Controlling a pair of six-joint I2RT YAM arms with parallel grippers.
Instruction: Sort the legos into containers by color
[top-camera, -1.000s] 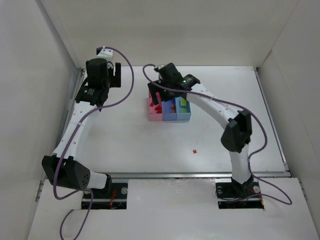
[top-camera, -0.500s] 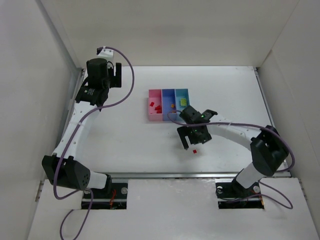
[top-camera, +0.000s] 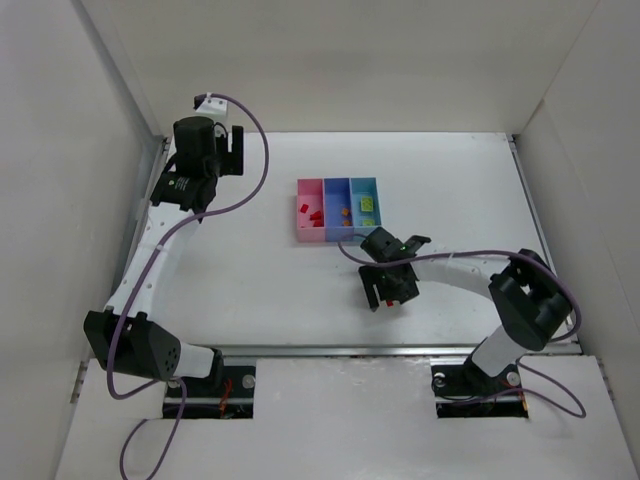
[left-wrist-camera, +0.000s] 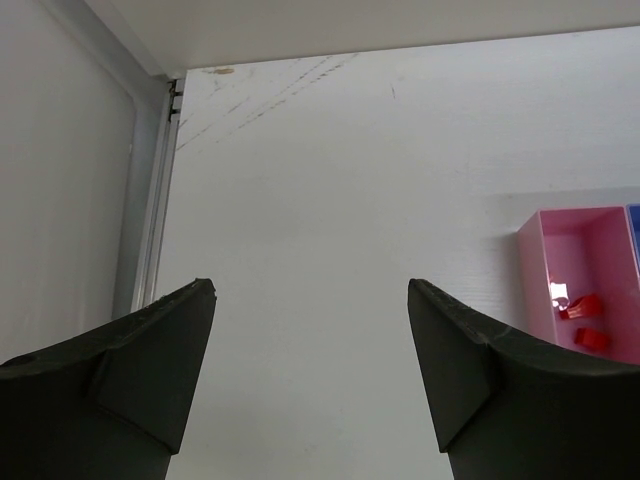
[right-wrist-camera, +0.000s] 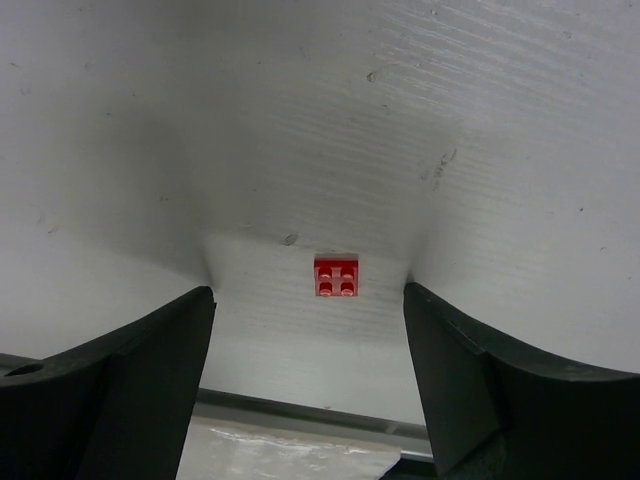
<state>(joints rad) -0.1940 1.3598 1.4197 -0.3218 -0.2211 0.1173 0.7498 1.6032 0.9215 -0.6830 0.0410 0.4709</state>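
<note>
Red lego (right-wrist-camera: 336, 275) lies on the tabletop (right-wrist-camera: 300, 120) under the right tool (right-wrist-camera: 308, 292), fingers spread; off-centre closing might flick it away.

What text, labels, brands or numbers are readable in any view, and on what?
None can be read in any view.
Black housing on the left arm: faint pale marking, too small to read.
Red brick: no legible lettering on its studs.
Bins: no labels visible.
</note>
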